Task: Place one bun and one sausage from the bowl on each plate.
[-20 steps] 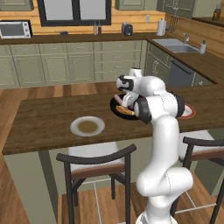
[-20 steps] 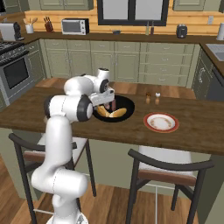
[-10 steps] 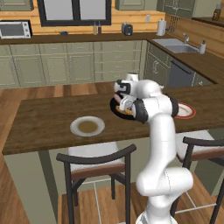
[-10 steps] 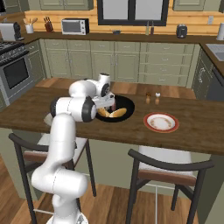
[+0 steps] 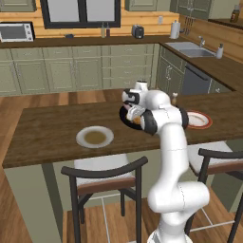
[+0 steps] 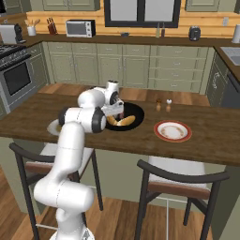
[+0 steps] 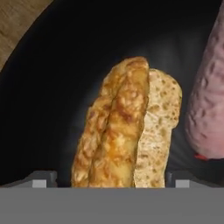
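You have the tool (image 7: 105, 186) low inside the bowl (image 7: 52, 87), and in the hand view its two tips show at the bottom edge, one on each side of the bun (image 7: 127, 127). The fingers are spread apart, with the bun's near end between them, and I cannot tell if they touch it yet.

The bun lies in the middle of that frame, long axis running from the bottom toward the top, leaning a little to the right. It looks split along its length: a golden crusty half on the left and a paler half on the right. A sausage (image 7: 210, 105) lies just beside it at the right edge of the frame. In the right base view, the bun (image 6: 124, 121) shows in the bowl (image 6: 136, 112) near the centre of the frame.

I judge the bun to be light and soft, so it will squash if you press hard; close gently. Take hold across its narrow width, near the middle of its length, so both halves stay together and it does not tip. The crust should give enough friction.

The sausage is probably firmer, smoother and rounder, so it may roll; keep the right tip away from it when you close.

The red-rimmed plate (image 6: 172, 131) waits on the desk (image 6: 211, 136) right of the bowl; the pale plate (image 5: 95, 137) lies at centre left of the left base view.
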{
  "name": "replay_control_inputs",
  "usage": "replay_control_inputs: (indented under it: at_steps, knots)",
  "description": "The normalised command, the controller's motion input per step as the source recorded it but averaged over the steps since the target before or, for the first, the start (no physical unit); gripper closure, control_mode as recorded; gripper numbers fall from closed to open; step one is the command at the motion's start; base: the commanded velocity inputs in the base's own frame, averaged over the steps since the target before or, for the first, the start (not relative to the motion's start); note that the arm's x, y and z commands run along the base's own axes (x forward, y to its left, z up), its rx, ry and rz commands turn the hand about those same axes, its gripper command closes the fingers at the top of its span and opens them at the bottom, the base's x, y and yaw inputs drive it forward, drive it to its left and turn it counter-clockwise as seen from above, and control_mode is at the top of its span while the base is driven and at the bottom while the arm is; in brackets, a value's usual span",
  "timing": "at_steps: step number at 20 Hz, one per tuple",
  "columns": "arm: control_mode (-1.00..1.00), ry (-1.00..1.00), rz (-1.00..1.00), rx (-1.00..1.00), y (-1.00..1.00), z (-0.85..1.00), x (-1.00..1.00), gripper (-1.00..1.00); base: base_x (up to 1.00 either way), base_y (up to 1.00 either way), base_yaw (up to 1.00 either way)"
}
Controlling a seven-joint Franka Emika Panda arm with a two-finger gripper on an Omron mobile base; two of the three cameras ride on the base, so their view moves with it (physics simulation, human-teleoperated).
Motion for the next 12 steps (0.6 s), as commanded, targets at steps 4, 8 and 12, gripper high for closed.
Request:
replay_control_inputs:
  at_steps: [4, 8, 12]
  knots:
    - [-1.00, 0.00, -0.01, 0.00, 0.00, -0.01, 0.00, -1.00, 0.00, 0.00, 0.00]
    - [-1.00, 0.00, 0.00, 0.00, 0.00, 0.00, 0.00, 1.00, 0.00, 0.00, 0.00]
    - [-1.00, 0.00, 0.00, 0.00, 0.00, 0.00, 0.00, 1.00, 0.00, 0.00, 0.00]
